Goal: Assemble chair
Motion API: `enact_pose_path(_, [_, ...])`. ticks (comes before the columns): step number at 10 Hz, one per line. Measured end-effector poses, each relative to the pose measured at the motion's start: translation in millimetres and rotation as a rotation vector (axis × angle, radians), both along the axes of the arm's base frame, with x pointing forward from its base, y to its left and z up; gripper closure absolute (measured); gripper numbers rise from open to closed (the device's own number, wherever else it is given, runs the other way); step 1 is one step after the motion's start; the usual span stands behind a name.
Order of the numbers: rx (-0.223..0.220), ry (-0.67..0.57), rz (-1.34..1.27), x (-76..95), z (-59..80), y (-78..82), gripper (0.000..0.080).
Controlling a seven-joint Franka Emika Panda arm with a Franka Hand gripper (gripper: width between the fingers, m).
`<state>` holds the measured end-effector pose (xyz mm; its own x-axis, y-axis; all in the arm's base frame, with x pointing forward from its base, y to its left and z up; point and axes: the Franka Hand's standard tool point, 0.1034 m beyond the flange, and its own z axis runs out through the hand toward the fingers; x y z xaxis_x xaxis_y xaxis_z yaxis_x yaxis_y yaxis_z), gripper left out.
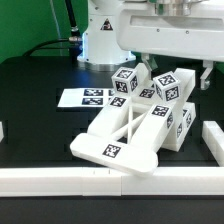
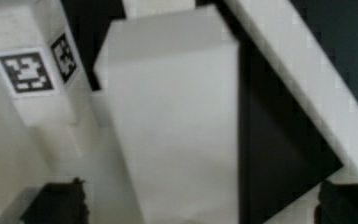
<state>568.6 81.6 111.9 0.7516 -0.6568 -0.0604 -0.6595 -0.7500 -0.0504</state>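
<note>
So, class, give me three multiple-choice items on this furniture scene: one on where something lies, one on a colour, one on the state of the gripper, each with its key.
1. In the exterior view, where does the marker board lie relative to the pile of chair parts?
A. To the exterior view's left of it
B. On top of it
C. To the exterior view's right of it

2. What colour is the table?
A. Red
B. Black
C. Yellow

3. How is the gripper?
A. Shut on a leg bar
B. Open, holding nothing
C. Shut on the marker board

Key: 1 A, the flat tagged sheet lies left of the pile. 2 B, the surface is black. 3 B, the wrist view shows the fingertips wide apart over the parts.
</note>
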Motion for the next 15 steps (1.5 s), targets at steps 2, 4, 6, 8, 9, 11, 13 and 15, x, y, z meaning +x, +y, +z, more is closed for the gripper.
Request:
enact_pose_path(2, [0.011, -0.002, 0.017, -10.2, 7.0, 1.4, 0.015])
enact_pose_path(4, [0.014, 0.001, 0.018, -15.0, 8.1, -0.5, 0.015])
enact_pose_path(6, [0.013, 0.002, 0.018, -15.0, 7.3, -0.5, 0.015])
enact_pose_path(8, [0.014, 0.003, 0.019, -15.7, 7.4, -0.7, 0.015])
enact_pose_path(9, [0.02, 0.003, 0.026, -20.7, 10.5, -1.5, 0.015])
enact_pose_path(11, [0.034, 0.005, 0.057, -42.6, 16.1, -5.0, 0.015])
enact_pose_path(13, [0.045, 0.008, 0.068, -54.0, 20.3, -7.1, 0.015])
enact_pose_path(15, [0.039, 0.001, 0.071, -54.6, 17.7, -6.4, 0.015])
